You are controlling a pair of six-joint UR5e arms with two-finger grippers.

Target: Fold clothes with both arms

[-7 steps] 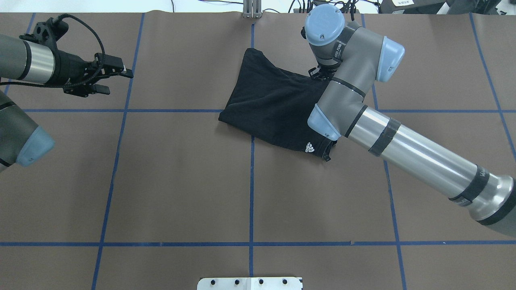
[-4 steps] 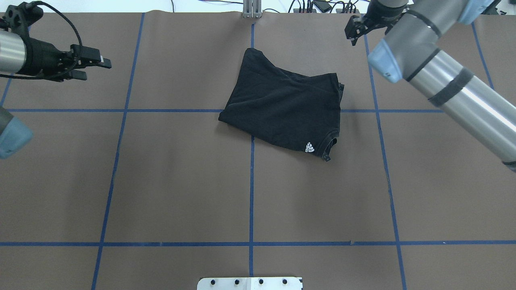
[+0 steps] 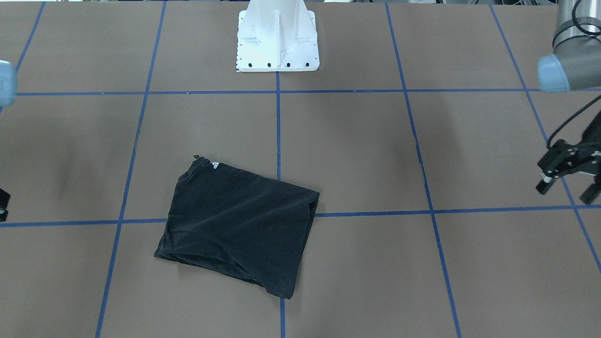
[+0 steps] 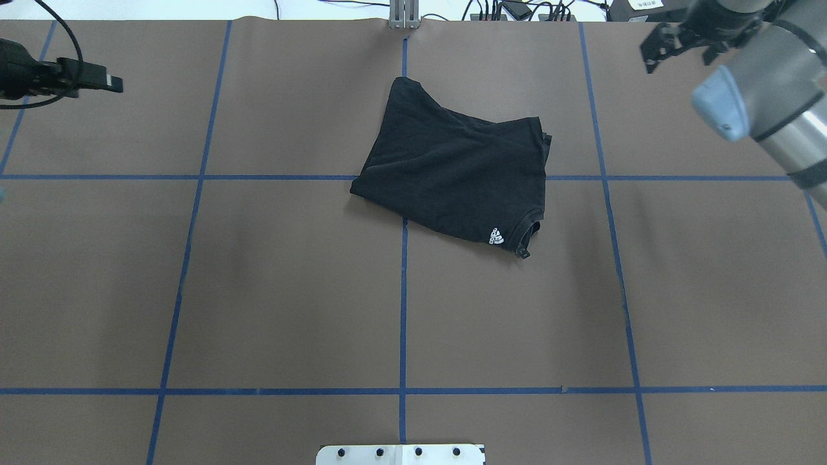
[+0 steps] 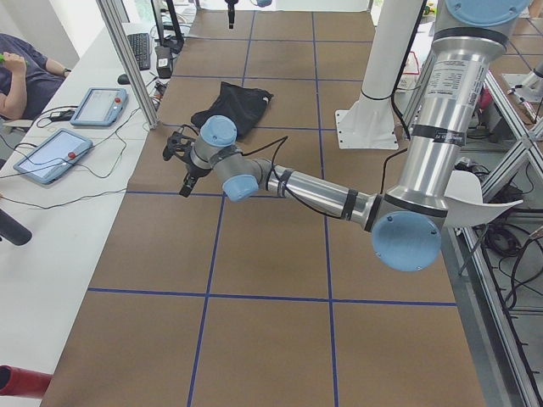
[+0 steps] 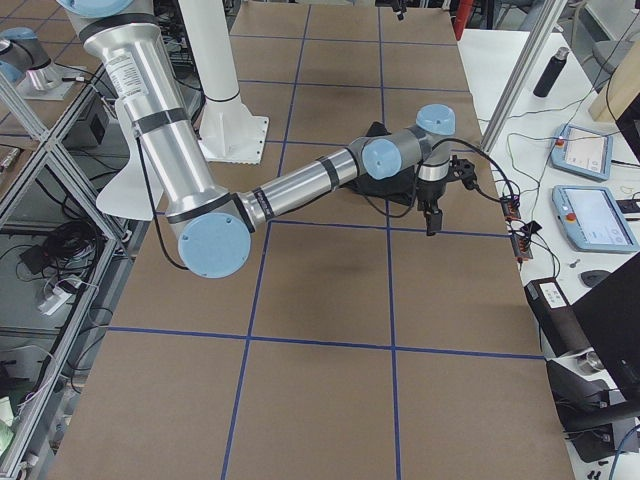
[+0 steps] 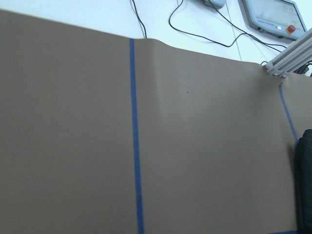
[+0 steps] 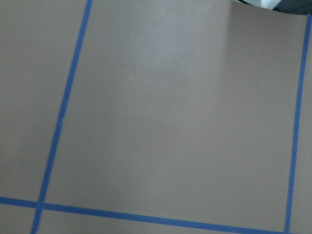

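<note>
On table (image 4: 291,290): 1 folded T-shirt (image 4: 452,174) | 2 spread: left claw (image 3: 565,188), right claw (image 4: 675,55)

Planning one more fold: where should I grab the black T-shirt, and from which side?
Probably the T-shirt edge nearest the right gripper, by the collar, approached low from that side: layers look stacked and loose there, whereas the opposite edge looks like a smooth closed fold.

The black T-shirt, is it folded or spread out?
Folded: the T-shirt lies as a compact layered bundle, no sleeves sticking out, collar at one corner.
</note>
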